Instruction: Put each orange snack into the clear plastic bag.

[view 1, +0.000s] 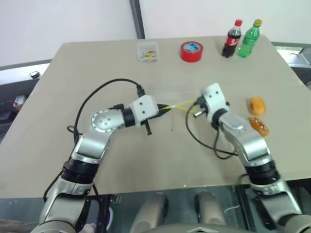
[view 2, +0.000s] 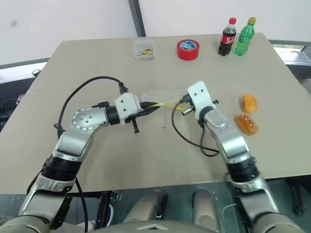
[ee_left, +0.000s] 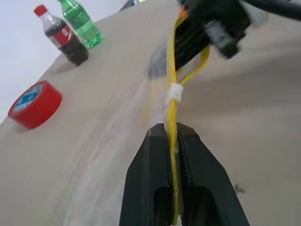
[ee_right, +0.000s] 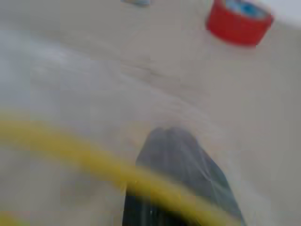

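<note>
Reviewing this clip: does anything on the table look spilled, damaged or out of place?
Nothing spilled or damaged. The clear plastic bag is stretched by its yellow seal strip between the left gripper and right gripper. Both orange snacks lie outside the bag, on the table. The two bottles stand upright.
</note>
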